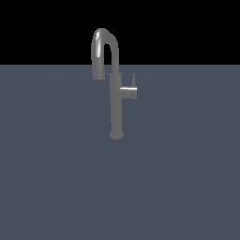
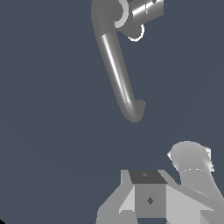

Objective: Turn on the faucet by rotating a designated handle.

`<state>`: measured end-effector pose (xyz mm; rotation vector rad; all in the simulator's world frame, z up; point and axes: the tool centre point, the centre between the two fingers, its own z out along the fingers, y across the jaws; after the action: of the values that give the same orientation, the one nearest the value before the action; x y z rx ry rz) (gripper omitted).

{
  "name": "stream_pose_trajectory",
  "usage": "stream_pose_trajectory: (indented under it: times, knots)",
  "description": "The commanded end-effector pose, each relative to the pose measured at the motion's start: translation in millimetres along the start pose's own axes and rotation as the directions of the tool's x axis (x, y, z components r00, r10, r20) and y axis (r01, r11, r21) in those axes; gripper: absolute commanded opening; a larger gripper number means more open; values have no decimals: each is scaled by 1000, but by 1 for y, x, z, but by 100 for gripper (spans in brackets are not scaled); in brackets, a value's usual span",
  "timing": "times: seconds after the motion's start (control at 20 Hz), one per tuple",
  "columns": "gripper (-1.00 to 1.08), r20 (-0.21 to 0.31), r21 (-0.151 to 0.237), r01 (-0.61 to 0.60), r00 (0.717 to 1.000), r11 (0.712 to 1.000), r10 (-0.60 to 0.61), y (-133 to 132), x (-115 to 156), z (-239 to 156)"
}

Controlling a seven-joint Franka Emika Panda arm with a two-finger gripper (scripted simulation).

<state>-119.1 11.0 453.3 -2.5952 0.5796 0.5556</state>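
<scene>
The faucet (image 1: 116,105) is a tall slim grey column on a small round base, standing upright on the dark floor in the exterior view. Its arched spout (image 1: 101,49) bends toward the exterior view's left. The handle (image 1: 130,91), a short stub with a thin blade pointing up, sticks out toward the exterior view's right. The wrist view looks down on the spout (image 2: 117,70) and the handle stub (image 2: 146,9). My gripper (image 2: 146,178) shows only as a grey block at that picture's edge, well apart from the faucet. Its jaws are not distinguishable. No gripper shows in the exterior view.
A flat dark blue-grey floor (image 1: 56,178) surrounds the faucet. A rounded grey arm link (image 2: 192,162) shows beside the gripper in the wrist view.
</scene>
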Motion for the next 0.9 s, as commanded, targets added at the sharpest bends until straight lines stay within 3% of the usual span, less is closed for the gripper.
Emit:
stream_pose_trajectory:
  times: [0.0, 0.4, 0.85]
  knots:
    - [-100, 42, 51, -50, 998, 997, 48, -3, 17, -1]
    - [-100, 197, 203, -229, 962, 952, 189, -9, 72, 0]
    - [-100, 390, 331, -438, 870, 836, 302, -4, 134, 10]
